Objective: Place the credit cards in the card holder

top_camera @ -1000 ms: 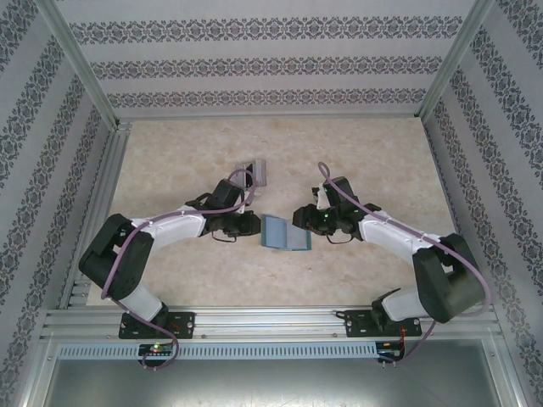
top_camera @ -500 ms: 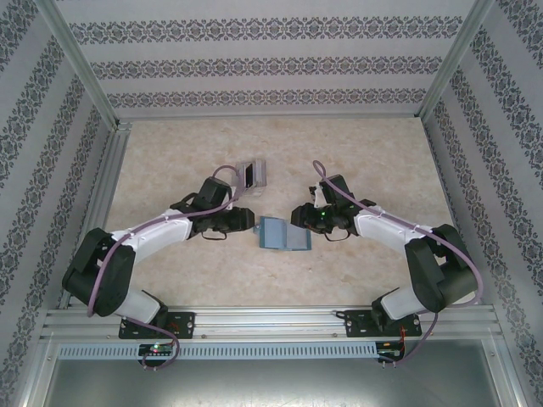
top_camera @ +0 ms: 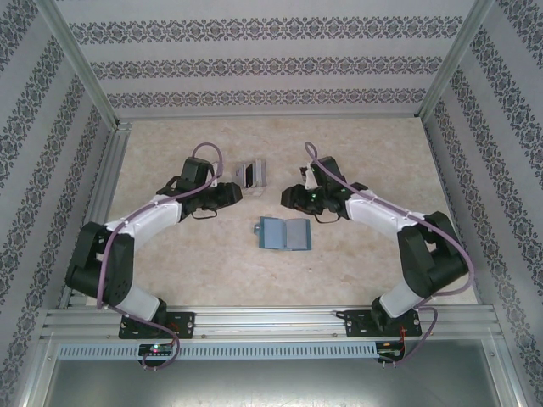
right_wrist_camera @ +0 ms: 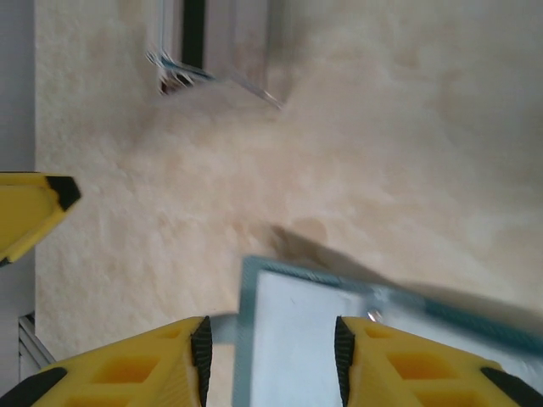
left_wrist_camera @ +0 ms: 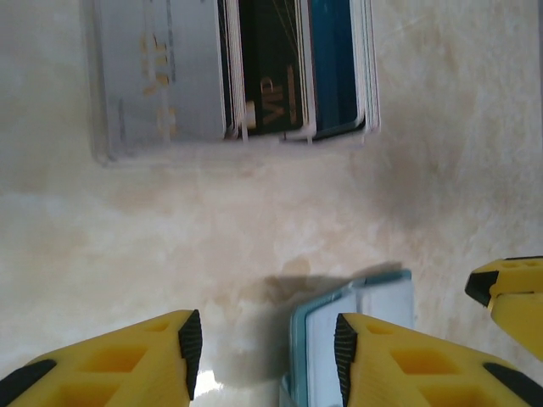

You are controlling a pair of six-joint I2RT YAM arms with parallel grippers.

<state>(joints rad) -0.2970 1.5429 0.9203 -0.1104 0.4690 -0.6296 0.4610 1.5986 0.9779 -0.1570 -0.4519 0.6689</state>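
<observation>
The card holder (top_camera: 283, 234) lies open mid-frame on the worktop (top_camera: 170, 271), with the credit cards (top_camera: 248, 175) in a clear stand (left_wrist_camera: 100, 148) just above. The left fingers (left_wrist_camera: 127, 365) and right fingers (right_wrist_camera: 407, 365) are open, holding nothing.

teal card holder (top_camera: 283, 233), marbled table (top_camera: 356, 271) — beige

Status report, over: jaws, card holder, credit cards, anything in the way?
Left jaws, right jaws open, empty. Card holder lies open on table, untouched. Credit cards stand in clear stand. No obstacle seen.
</observation>
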